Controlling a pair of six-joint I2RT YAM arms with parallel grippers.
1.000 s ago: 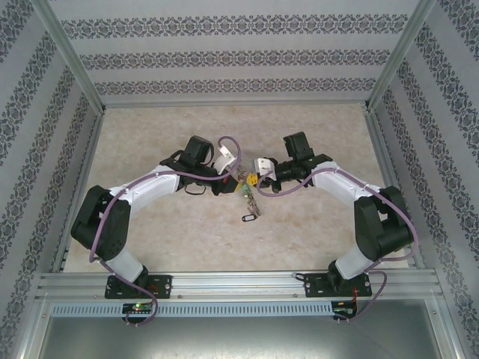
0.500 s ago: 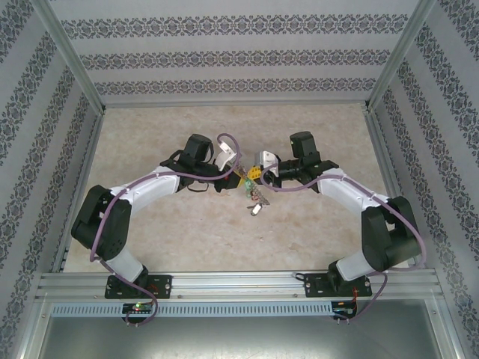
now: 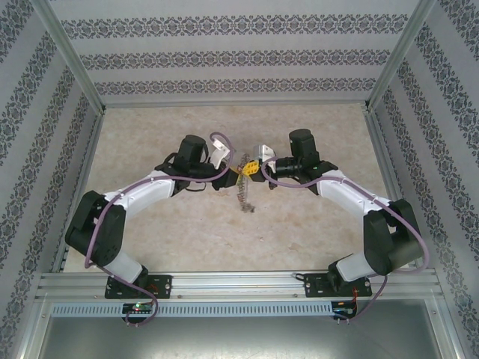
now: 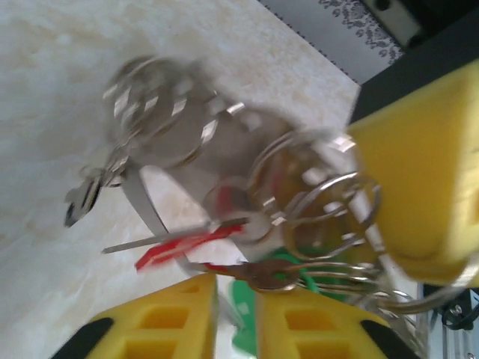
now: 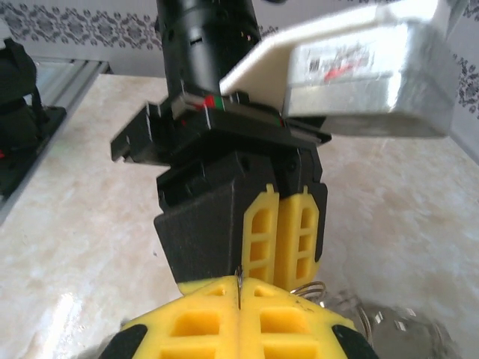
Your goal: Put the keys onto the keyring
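Keys (image 4: 176, 247) clamped between closed right fingers (image 5: 202, 325), left fingers opening; keyring (image 3: 242, 193) hangs lengthwise toward near table (image 3: 150, 217) edge.

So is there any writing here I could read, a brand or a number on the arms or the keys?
Nothing can be read.
Sticker on the silvery box above the left gripper: print with a red mark, too blurred to read.
The keys and the keyring: blurred, no lettering shows.
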